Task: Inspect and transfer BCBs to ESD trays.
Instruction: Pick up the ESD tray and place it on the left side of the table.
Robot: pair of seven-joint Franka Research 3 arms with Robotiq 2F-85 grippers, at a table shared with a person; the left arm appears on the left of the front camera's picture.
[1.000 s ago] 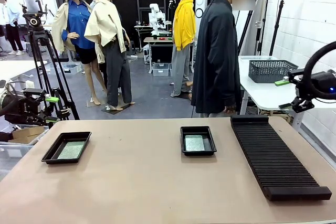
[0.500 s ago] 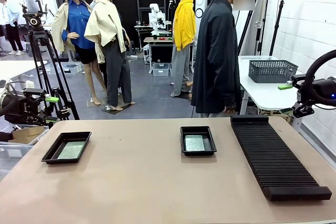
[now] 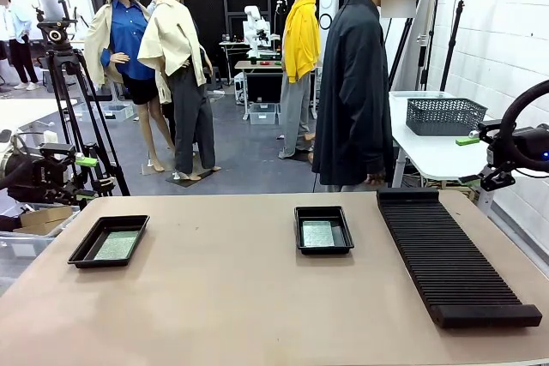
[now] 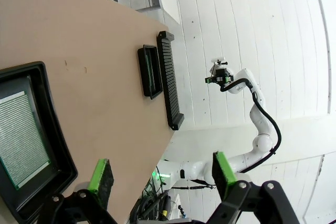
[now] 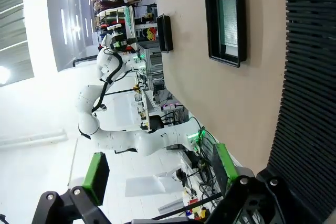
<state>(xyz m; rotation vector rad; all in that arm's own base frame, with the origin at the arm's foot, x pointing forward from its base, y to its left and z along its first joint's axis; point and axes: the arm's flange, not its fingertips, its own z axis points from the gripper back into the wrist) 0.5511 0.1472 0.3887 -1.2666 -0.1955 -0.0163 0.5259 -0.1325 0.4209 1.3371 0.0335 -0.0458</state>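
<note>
Both sets of fingers [image 4: 160, 174] [image 5: 157, 174] parked open off the surface [image 3: 257, 297], boards [image 3: 317, 233] [image 3: 116, 245] lying in trays [image 3: 323, 249] [image 3: 81, 250]; best approached squarely from above.

White, rounded arm segments [image 5: 113, 129] with a black cable along them; black left gripper [image 4: 160, 177] and right gripper [image 5: 157, 169] with bright green pads. Beyond the black ribbed rack [image 3: 446, 255], the person [image 3: 353, 92] wears a long dark coat.

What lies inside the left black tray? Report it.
One green BCB lies flat in the left ESD tray, covering most of its floor; anything beneath the board is hidden.
</note>
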